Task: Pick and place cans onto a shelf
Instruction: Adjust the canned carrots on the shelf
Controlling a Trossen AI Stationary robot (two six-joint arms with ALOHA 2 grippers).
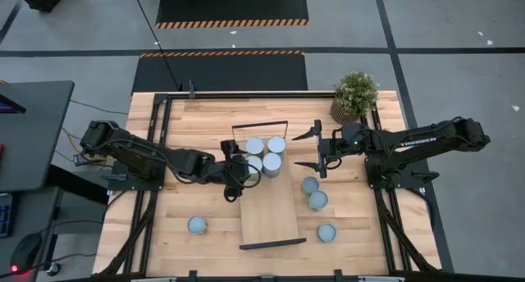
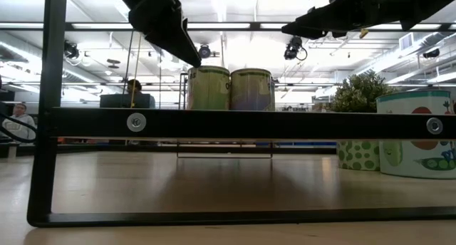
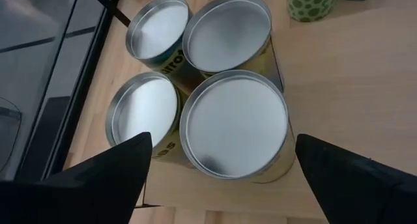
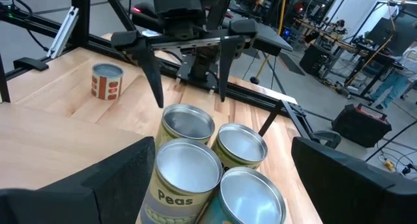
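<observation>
Cans: four are standing upright in a tight square block at the far end of the shelf, tops touching or nearly so. The left gripper is hovering just beside the block's near-left corner, fingers spread wide and gripping nothing; in its wrist view the nearest can is sitting between the two fingertips. The right gripper is waiting on the block's right side, a little apart, jaws spread and empty. Three loose cans are lying on the tabletop right of the shelf, one to its left. The shelf's near half is lying bare. A potted plant is occupying the far right corner, probably clear of both arms.
</observation>
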